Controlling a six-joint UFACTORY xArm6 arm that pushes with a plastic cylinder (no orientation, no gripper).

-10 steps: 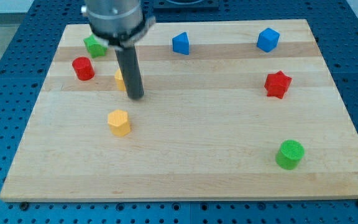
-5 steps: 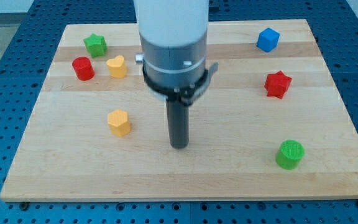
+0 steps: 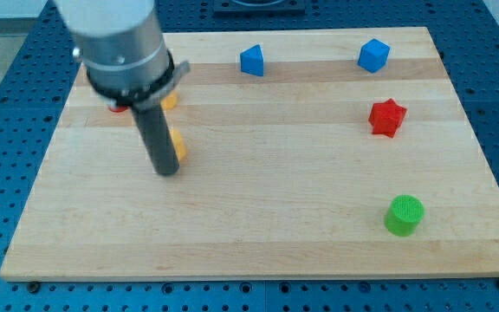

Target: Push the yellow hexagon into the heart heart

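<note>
My tip (image 3: 166, 171) rests on the board at the view's left of centre. The yellow hexagon (image 3: 178, 144) shows only as a sliver at the rod's right edge, just above the tip and touching the rod. The yellow heart (image 3: 171, 100) is mostly hidden behind the arm's body; a small part shows above the hexagon. A red block (image 3: 118, 108) peeks out under the arm's left side. The green block at the top left is hidden by the arm.
A blue triangular block (image 3: 251, 61) and a blue block (image 3: 373, 55) stand near the view's top edge. A red star (image 3: 386, 117) is at the right. A green cylinder (image 3: 404, 215) is at the lower right. The wooden board (image 3: 258, 243) lies on a blue perforated table.
The arm swung from the board's middle to the left. The tip now sits just below the yellow hexagon, which has slid up toward the heart. The arm now hides the green and red blocks.
</note>
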